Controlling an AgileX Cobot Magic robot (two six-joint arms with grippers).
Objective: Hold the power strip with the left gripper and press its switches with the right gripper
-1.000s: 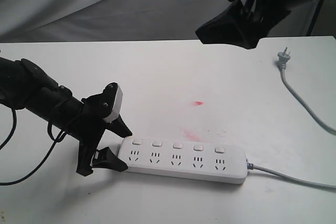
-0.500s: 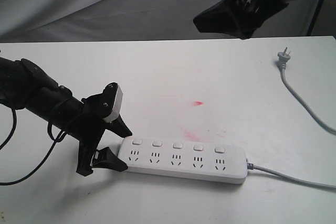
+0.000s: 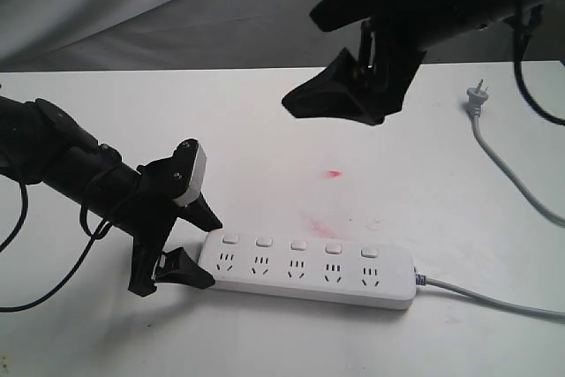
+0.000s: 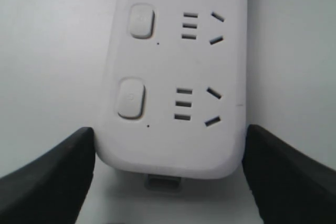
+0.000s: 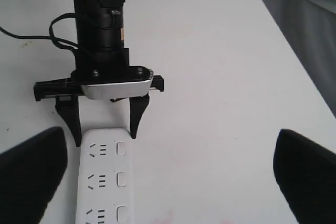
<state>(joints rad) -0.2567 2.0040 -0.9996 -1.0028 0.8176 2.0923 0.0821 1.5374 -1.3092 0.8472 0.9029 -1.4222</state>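
The white power strip (image 3: 309,269) lies flat near the table's front, with its five square switches (image 3: 298,245) in a row along its far side. My left gripper (image 3: 210,251) is shut on the strip's left end, one black finger against each long edge. The left wrist view shows the fingers (image 4: 58,177) pressed on both sides of the strip (image 4: 178,66), with two switches (image 4: 131,98) visible. My right gripper (image 3: 340,94) hangs open in the air, well above and behind the strip. Its wrist view looks down on the strip (image 5: 105,182) and the left gripper (image 5: 105,136).
The strip's grey cord (image 3: 494,302) runs off to the right, and its plug (image 3: 477,94) lies at the far right of the white table (image 3: 265,130). A pink stain (image 3: 333,173) marks the middle. Grey cloth (image 3: 132,6) hangs behind.
The right arm has come down and to the left, closer over the table's middle. The left gripper and the strip have not moved.
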